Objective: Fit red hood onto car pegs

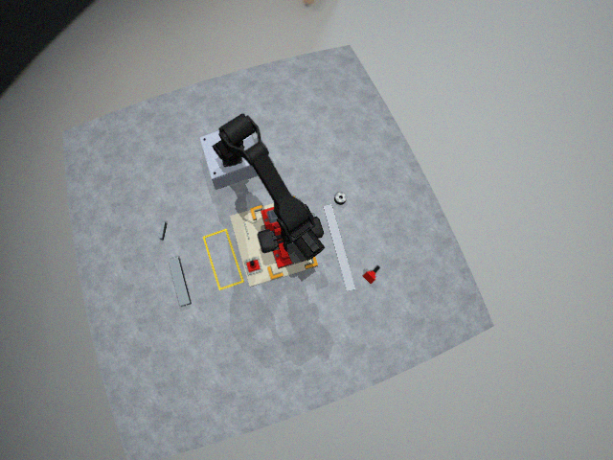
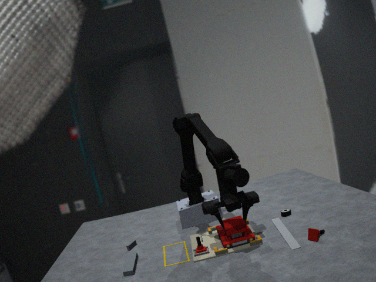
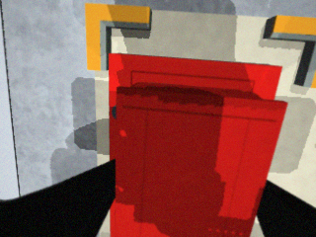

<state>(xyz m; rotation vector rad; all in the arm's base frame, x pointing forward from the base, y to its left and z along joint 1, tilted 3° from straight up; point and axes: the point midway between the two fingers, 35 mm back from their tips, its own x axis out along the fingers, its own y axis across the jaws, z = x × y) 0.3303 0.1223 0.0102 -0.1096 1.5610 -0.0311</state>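
Grey mottled tabletop (image 1: 375,336) (image 2: 339,212) (image 3: 39,39) underneath, broad enough to steady the work. Gripped by its sides in the gripper (image 1: 292,235) (image 2: 234,224) (image 3: 192,178), between the jaws: the red hood (image 2: 234,225) (image 3: 183,148), probably to keep roof level and holes facing the pegs. Directly below the jaws, the chassis (image 2: 226,243) (image 3: 195,61) (pegs hidden, so seating impossible to tell). Around it, orange corner brackets (image 1: 274,273) (image 2: 221,249) (image 3: 94,44) on the jig (image 1: 255,247) (image 2: 213,241) (image 3: 197,35), presumably against sliding during lowering.

Yellow outlined rectangle (image 1: 211,262) (image 2: 164,256), pale flat strip (image 1: 339,247) (image 2: 285,233), black-and-white ring (image 1: 336,199) (image 2: 285,214), wall switches (image 2: 79,205).
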